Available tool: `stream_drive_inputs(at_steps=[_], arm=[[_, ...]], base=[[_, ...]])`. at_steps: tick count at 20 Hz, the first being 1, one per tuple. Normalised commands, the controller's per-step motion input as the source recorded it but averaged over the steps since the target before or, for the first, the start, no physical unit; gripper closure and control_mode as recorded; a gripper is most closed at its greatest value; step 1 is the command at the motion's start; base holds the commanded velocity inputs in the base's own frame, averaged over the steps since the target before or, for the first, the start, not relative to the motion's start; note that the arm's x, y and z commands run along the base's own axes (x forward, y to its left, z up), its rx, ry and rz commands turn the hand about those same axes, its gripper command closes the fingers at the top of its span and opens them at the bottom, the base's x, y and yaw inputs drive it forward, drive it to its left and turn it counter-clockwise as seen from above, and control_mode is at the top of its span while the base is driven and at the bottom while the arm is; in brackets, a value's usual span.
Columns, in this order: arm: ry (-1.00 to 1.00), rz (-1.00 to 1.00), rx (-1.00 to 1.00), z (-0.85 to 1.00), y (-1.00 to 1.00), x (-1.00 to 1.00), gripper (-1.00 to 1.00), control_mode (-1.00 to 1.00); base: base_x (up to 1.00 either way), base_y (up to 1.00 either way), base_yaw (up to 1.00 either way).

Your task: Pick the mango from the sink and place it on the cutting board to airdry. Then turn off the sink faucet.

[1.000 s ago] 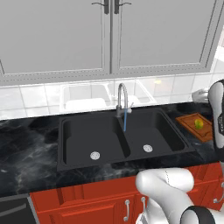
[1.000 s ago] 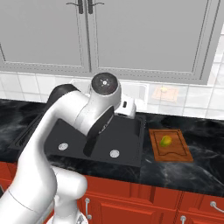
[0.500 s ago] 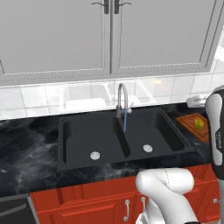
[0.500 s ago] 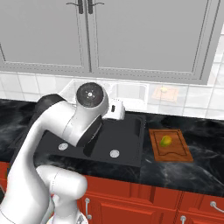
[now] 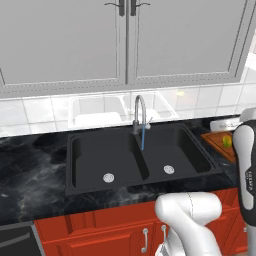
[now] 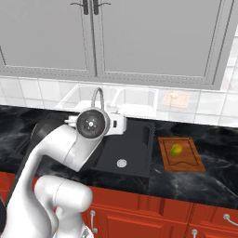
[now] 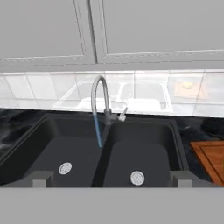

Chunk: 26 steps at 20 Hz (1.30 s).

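The yellow-green mango [image 6: 176, 149] [image 5: 227, 141] lies on the brown cutting board [image 6: 180, 154] [image 5: 219, 143] [image 7: 214, 159], on the counter right of the black double sink [image 5: 90, 165] [image 6: 139, 139] [image 7: 144, 153]. Both basins hold nothing but their silver drains. The grey gooseneck sink faucet [image 5: 139, 111] [image 6: 97, 95] [image 7: 99, 94] stands behind the divider, and a thin blue stream [image 7: 97, 129] [image 5: 143, 137] runs from its spout. Its small lever [image 7: 123, 114] juts to the right. My gripper [image 7: 111, 179] is open and holds nothing, hovering in front of the sink and facing the faucet.
A pale reflection of the sink shows in the tiled wall behind the faucet. Grey cabinets hang above. Black marble counter [image 5: 30, 165] runs to both sides of the sink. My arm [image 6: 69, 144] covers the left basin in the right base view.
My arm has swung left and lower, away from the cutting board and toward the front of the sink. The mango stays on the board, the jaws stay open, and the water still runs.
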Motion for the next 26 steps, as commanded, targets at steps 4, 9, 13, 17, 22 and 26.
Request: stream_drive_inputs(at_steps=[4, 9, 13, 17, 22, 26], arm=[[-0.07, 0.06, 0.00, -0.11, 0.02, 0.00, -1.00, -1.00], [-0.05, 0.15, 0.00, 0.00, 0.00, 0.00, -1.00, -1.00], [-0.01, 0.14, -0.01, -0.01, 0.09, 0.13, -1.00, -1.00], [-0.02, 0.14, -0.02, 0.00, 0.02, 0.12, -1.00, -1.00], [-0.01, 0.13, -0.04, -0.10, 0.09, 0.12, -1.00, -1.00], [0.00, 0.07, -0.03, -0.21, 0.07, 0.16, -1.00, -1.00]], base=[[0.00, 0.00, 0.00], [0.00, 0.00, 0.00], [0.00, 0.00, 0.00], [0.00, 0.00, 0.00], [0.00, 0.00, 0.00], [0.00, 0.00, 0.00]])
